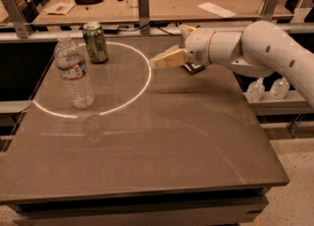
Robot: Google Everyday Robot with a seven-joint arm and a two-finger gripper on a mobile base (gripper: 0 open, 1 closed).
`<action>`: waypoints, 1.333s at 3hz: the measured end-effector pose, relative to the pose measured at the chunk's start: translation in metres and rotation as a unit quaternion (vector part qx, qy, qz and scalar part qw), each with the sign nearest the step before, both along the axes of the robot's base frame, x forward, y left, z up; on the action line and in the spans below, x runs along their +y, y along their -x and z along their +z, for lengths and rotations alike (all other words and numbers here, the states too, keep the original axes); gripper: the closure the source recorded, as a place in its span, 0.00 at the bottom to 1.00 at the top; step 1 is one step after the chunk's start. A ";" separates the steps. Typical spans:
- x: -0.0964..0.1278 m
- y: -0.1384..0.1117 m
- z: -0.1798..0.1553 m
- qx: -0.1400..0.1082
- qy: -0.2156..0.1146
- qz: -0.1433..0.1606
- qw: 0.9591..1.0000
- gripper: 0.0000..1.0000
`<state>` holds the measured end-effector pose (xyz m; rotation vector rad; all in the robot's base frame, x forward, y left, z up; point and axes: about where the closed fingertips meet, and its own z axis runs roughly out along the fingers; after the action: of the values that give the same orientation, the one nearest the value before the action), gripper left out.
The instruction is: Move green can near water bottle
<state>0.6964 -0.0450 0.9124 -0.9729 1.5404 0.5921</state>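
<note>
Ahead of the gripper (159, 62), well apart, the green can (95, 42) is standing upright, the water bottle (73, 72) near it. Gripper is hovering over the table (196, 136); it is open and empty. Hazard: a glancing approach is risking tipping the can into the bottle.

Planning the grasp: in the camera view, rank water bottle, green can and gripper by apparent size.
Largest: water bottle, though it is nearest the camera.
Next: green can, behind it.
Last: gripper, hovering right of the can. It looks close to the can in size, so that order is unsure.
</note>
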 end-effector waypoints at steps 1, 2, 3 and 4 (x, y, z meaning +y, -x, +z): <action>0.021 -0.013 0.003 -0.007 0.012 0.017 1.000 0.00; 0.061 -0.031 0.004 -0.007 0.014 0.041 0.999 0.00; 0.097 -0.046 -0.001 0.007 0.005 0.051 0.999 0.00; 0.133 -0.057 -0.005 0.022 -0.011 0.070 0.997 0.00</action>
<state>0.7532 0.0883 0.9078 -1.0633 1.5099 0.7311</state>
